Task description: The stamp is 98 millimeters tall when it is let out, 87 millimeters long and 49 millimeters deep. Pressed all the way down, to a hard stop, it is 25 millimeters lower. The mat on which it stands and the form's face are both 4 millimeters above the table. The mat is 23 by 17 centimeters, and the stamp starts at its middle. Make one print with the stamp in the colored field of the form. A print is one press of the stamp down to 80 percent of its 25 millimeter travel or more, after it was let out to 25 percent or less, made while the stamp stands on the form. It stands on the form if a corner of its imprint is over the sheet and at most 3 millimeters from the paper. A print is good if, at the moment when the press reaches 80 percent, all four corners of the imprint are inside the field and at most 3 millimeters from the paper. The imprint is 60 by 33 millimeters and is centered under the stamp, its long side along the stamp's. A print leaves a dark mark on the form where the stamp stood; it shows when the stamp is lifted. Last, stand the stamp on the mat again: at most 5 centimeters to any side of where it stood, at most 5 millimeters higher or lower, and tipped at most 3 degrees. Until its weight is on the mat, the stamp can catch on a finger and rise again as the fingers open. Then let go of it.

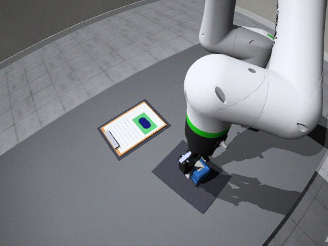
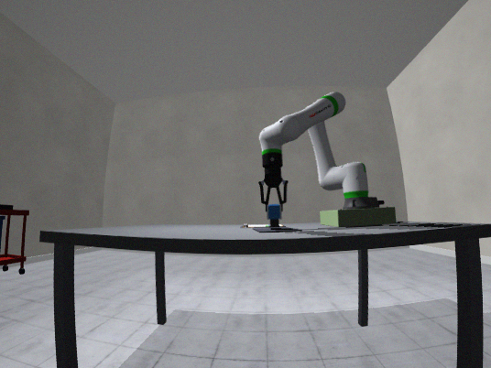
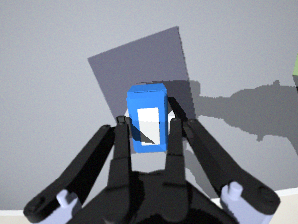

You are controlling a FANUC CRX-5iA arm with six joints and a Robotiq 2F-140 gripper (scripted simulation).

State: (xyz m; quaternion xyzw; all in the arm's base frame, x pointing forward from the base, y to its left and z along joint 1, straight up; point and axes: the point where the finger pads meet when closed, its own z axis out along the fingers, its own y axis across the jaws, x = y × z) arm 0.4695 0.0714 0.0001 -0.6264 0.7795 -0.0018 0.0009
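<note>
The blue stamp [image 1: 200,175] is over the middle of the dark mat [image 1: 191,175], and my gripper [image 1: 193,166] is shut on it from above. In the wrist view the two fingers clamp the long sides of the stamp [image 3: 147,118], whose white top plate shows. In the side view the stamp [image 2: 274,213] is upright, its foot at or just above the mat [image 2: 275,229]; I cannot tell if it touches. The form [image 1: 134,127] lies left of the mat on a clipboard. Its green field [image 1: 144,123] carries a dark blue print [image 1: 144,122].
The clipboard's metal clip [image 1: 112,139] is at the form's near left end. The robot's base block [image 2: 357,216] stands on the table behind the mat. The arm's shadow falls right of the mat. A red cart [image 2: 11,238] stands far left on the floor.
</note>
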